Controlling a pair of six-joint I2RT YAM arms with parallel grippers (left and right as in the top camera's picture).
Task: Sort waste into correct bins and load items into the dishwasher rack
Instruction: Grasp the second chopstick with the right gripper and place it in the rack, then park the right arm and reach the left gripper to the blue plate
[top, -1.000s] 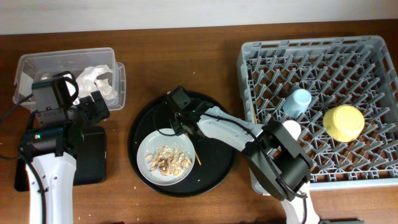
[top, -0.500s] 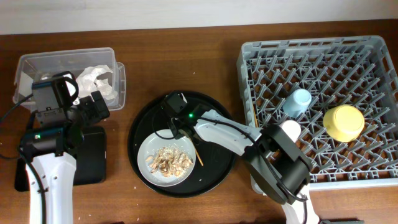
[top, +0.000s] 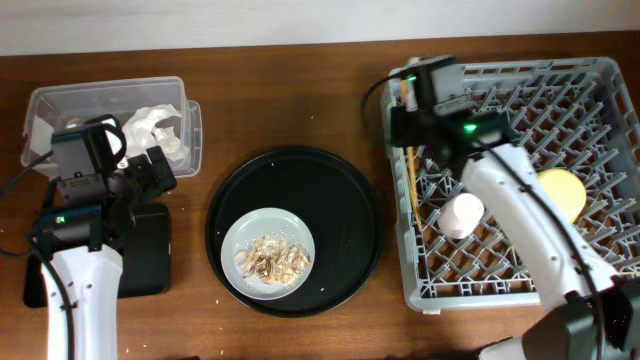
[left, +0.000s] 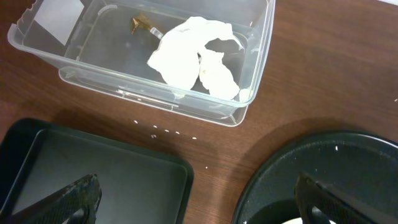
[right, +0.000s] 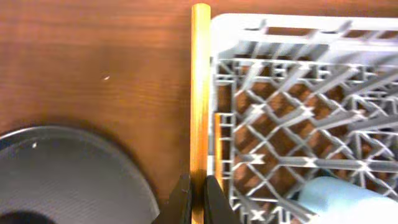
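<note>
My right gripper (top: 410, 135) (right: 199, 200) is shut on a wooden chopstick (top: 415, 185) (right: 199, 93). It holds the chopstick along the left edge of the grey dishwasher rack (top: 560, 100) (right: 298, 37). A second chopstick (right: 218, 143) lies just inside that edge. The light-blue cup (right: 348, 199), white cup (top: 462, 215) and yellow bowl (top: 568, 190) sit in the rack. The grey plate (top: 240, 235) carries the food scraps (top: 268, 257). The white wrapper (top: 160, 128) (left: 193, 56) lies in the clear tub (top: 100, 98) (left: 99, 68). My left gripper (top: 150, 170) (left: 199, 208) is open and empty beside the shallow black tray (top: 145, 255) (left: 93, 168).
The large round black tray (top: 345, 225) (left: 336, 162) (right: 68, 168) holds the plate in the middle of the wooden table. A few white crumbs lie on the wood between the tub and the shallow tray.
My right gripper has carried the chopstick from the round tray, up and to the right, to the rack's left edge. The left arm has not moved.
</note>
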